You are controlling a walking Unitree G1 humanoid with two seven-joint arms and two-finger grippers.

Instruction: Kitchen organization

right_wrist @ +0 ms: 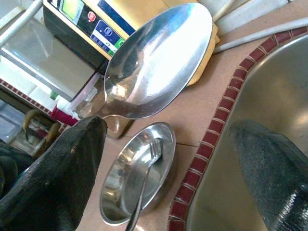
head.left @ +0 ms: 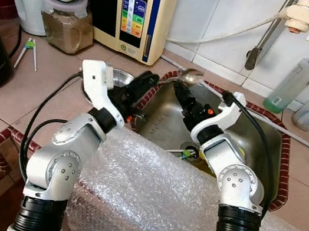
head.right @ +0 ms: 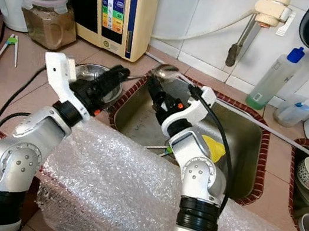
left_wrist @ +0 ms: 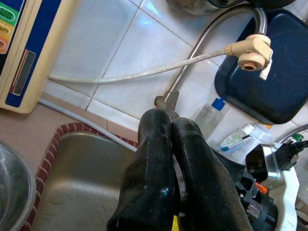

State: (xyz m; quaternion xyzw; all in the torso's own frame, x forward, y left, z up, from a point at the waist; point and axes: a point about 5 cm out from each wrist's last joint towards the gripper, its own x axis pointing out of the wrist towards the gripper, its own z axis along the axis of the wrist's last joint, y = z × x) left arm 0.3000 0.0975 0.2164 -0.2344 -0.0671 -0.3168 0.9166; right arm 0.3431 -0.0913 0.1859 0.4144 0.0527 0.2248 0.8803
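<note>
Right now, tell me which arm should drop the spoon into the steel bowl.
Left. The spoon sits at the tip of the left end effector, beside the steel bowl. The left end effector is shut, holding the spoon, hovering by that bowl.

A shiny steel spoon (right_wrist: 156, 62) was held bowl-up above the sink's (head.left: 160, 119) rim, near a steel bowl (right_wrist: 137, 178) holding a fork (right_wrist: 144, 185).

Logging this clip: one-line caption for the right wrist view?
Open right end effector beside a large spoon, above a steel bowl holding a fork by the sink.
</note>
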